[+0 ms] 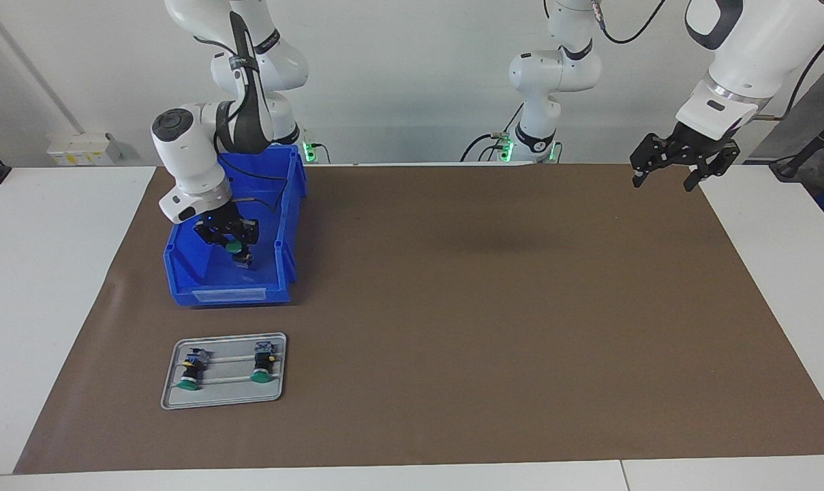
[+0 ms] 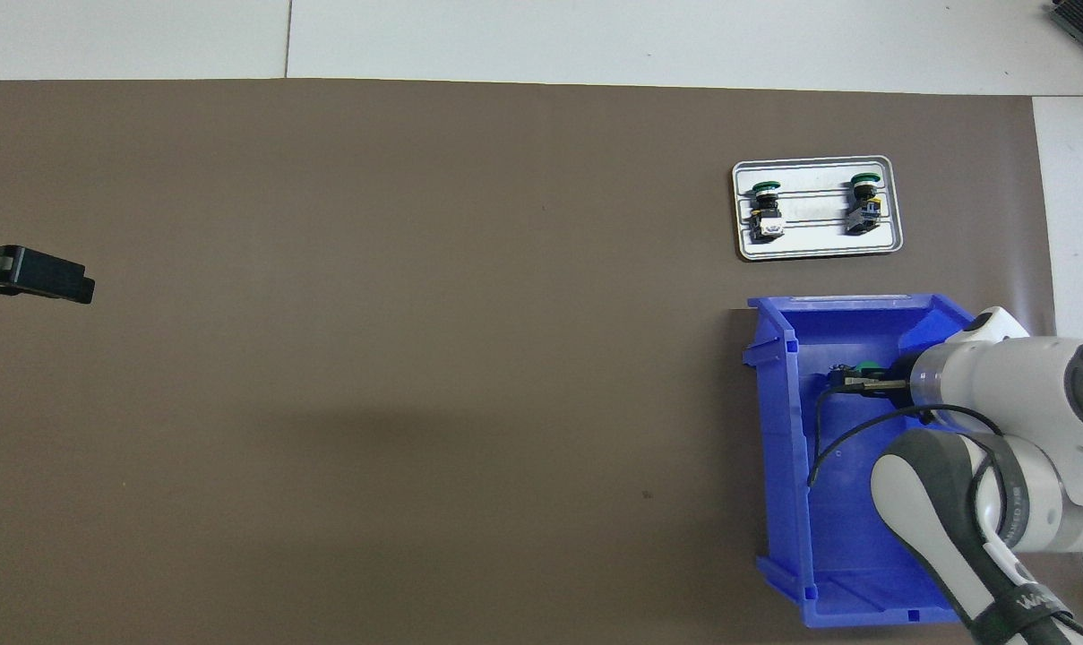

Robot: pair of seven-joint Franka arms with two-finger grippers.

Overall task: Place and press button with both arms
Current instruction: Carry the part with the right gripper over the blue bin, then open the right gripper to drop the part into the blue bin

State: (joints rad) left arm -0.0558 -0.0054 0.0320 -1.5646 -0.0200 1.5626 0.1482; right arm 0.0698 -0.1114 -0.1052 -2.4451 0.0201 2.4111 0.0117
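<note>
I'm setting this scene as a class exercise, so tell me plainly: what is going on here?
The right claw is shut on a green-capped button and holds it above the inside of the blue bin. Two more buttons lie on the grey tray, farther from the robots than the bin. The left claw waits open in the air over the brown mat's edge at the left arm's end of the table.

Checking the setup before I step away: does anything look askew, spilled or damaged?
Nothing stands out. Two buttons lie in line on the grey tray, the blue bin sits upright, and the right gripper holds a third button over the bin. The left gripper waits open.
</note>
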